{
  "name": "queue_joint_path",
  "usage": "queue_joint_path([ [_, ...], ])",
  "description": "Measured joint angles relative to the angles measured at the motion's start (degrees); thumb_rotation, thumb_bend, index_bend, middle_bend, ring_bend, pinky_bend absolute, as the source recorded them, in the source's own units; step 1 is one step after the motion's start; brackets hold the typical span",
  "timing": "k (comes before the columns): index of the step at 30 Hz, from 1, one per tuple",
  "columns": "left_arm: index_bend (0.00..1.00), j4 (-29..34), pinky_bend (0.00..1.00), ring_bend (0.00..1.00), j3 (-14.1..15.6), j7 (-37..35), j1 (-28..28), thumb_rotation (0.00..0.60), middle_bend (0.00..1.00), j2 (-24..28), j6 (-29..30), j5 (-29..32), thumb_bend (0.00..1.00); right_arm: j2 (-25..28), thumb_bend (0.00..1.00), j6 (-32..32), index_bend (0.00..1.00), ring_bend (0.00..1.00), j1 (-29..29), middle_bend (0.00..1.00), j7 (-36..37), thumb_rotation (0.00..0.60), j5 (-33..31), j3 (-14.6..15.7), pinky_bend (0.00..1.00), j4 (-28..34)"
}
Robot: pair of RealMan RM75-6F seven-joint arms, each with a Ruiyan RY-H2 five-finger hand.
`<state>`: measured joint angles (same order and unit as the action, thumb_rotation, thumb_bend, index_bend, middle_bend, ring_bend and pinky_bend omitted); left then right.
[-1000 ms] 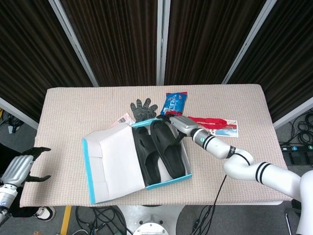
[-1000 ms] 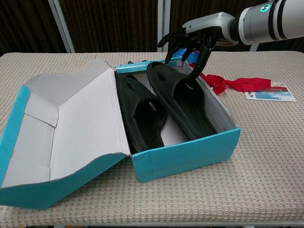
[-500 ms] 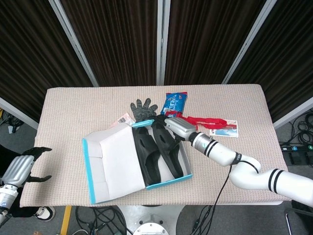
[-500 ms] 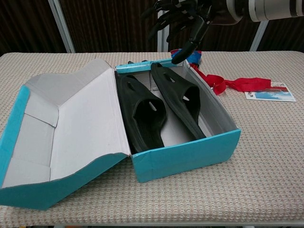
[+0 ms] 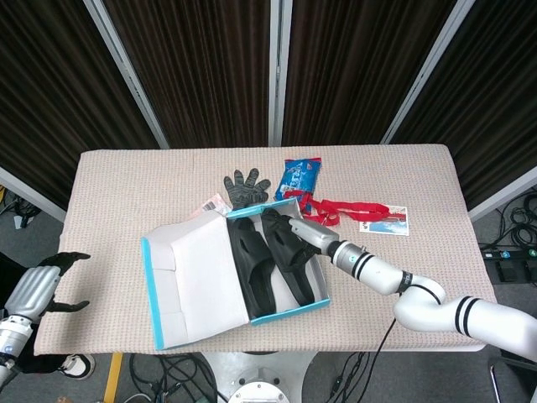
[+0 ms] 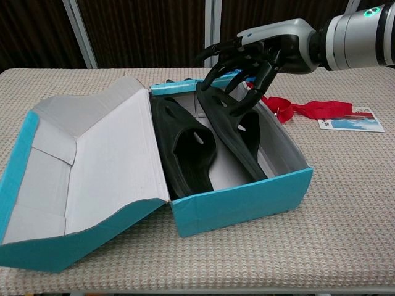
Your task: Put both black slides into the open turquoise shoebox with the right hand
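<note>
Tabletop shoebox holds both slides; right hand seemingly touching one.

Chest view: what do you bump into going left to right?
White-lined open lid of the turquoise shoebox → flat-lying black slide → tilted black slide under the right hand → red ribbon lanyard → small picture card.

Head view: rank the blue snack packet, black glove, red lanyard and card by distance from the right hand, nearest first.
From the right hand, at the shoebox's far right corner:
1. Red lanyard, just behind it, to its right.
2. Blue snack packet, straight behind it, further back.
3. Black glove, back-left, behind the box.
4. Card, far right, by the lanyard's end.
Glove and packet are nearly level; order approximate.
</note>
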<state>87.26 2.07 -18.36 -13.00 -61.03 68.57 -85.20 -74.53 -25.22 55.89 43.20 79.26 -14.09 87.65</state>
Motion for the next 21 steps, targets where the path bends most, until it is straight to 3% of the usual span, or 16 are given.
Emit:
queue_joint_path([
  [11,0.2,-0.54,0.21,0.15,0.05,-0.75,0.09,0.6,0.21,-0.12,-0.16,0.19,0.08,-3.71,0.0,0.49,0.03,0.05,0.95,0.24,6.37,0.6,4.37,3.35,0.19,-6.91],
  [21,0.2,-0.63,0.21,0.15,0.03,-0.76,0.17,0.6,0.21,-0.17,0.14,0.03,0.08,-1.09,0.0,-5.21,0.03,0.05,0.7,0.24,10.44,0.6,7.5,3.19,0.19,-4.06],
])
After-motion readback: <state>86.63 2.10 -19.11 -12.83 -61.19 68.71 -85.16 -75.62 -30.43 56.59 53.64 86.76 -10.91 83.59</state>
